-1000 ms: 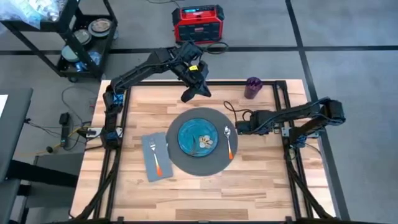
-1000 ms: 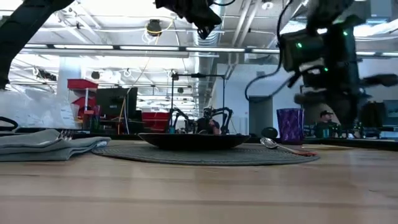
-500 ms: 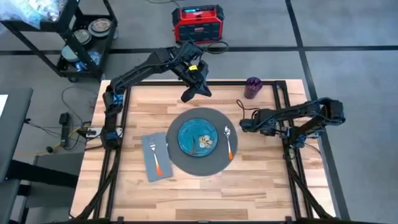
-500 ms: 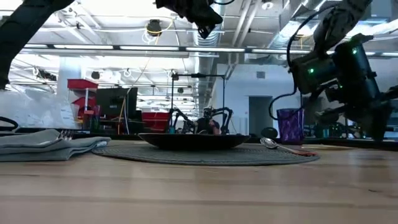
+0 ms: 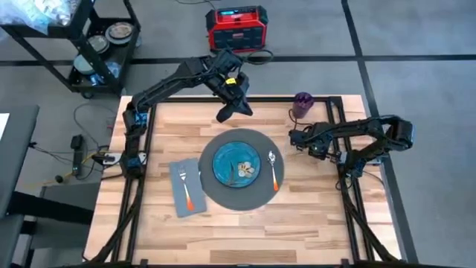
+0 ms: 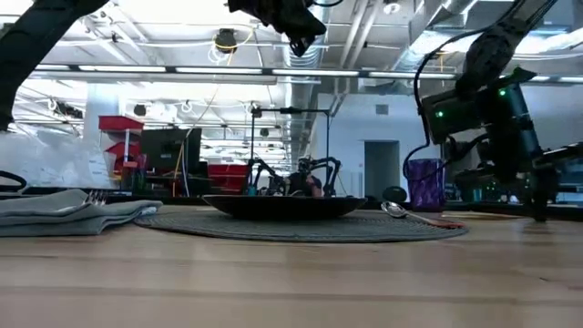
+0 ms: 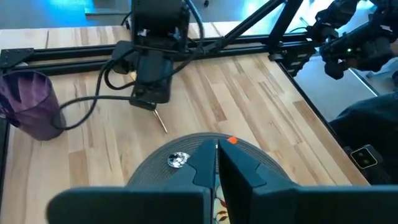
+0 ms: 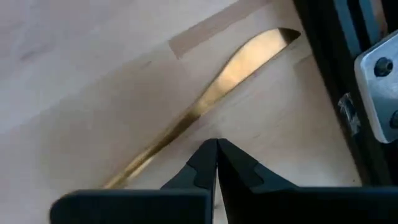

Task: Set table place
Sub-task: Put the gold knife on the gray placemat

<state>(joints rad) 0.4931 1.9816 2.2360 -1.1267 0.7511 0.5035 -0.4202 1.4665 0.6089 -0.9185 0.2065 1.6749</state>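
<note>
- Light wood planks of the table [image 5: 245,223] are seen from above, with the place setting laid at the middle.
- At the centre, the round dark grey mat [image 5: 239,195] is found, and the blue-green plate [image 5: 236,164] is carried on it.
- On the mat's 3 o'clock edge, the orange-handled spoon [image 5: 274,170] is laid, bowl toward 12 o'clock.
- Toward 9 o'clock, the grey napkin [image 5: 185,187] is spread just beside the mat, and the orange-handled fork [image 5: 186,188] is laid on it.
- At 1 o'clock from the plate, the purple cup [image 5: 302,104] is stood upright near the table's far edge.
- The left gripper [image 5: 223,115] is held above the table at 12 o'clock of the mat; its fingers [image 7: 233,171] are seen pressed together, nothing pinched.
- The right gripper [image 5: 293,138] is held low at 3 o'clock, between the cup and the spoon; its fingers [image 8: 205,163] are pressed together, nothing pinched, over a gold knife [image 8: 211,99] lying flat on the wood.
</note>
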